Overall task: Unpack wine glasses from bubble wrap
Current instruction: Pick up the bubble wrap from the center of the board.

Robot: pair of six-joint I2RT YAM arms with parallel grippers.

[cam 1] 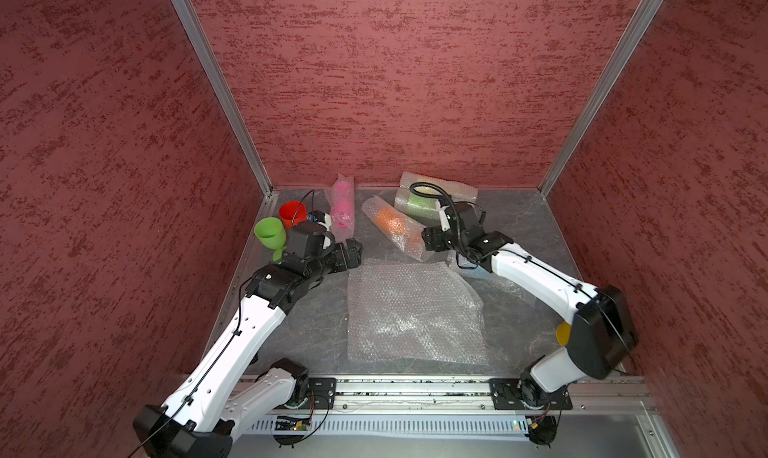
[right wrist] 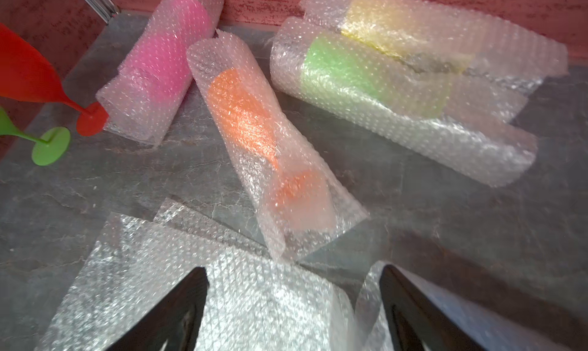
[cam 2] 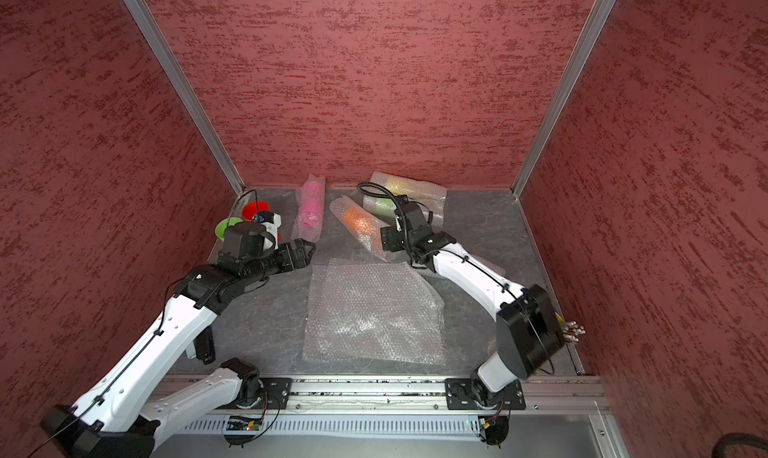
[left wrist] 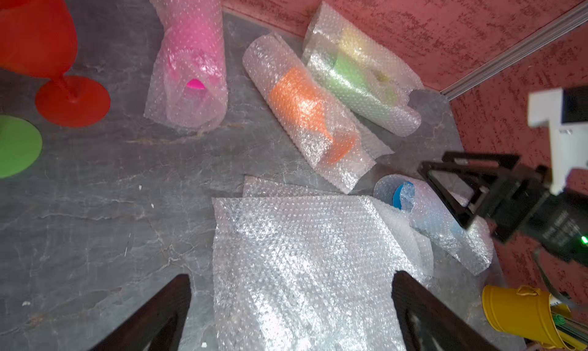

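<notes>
Grey bench: red goblet and green goblet are standing unwrapped far left; pink goblet, orange goblet and blue goblet are lying in bubble wrap sleeves; left jaws and right jaws are hovering wide, empty.

Glossy, dimpled bubble wrap on matt, veined grey tabletop; red goblet smooth plastic.

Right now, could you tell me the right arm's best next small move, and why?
Probably lower the right gripper onto the sleeve around the orange goblet and close: its jaws stand open by it, the goblet still wrapped.
</notes>
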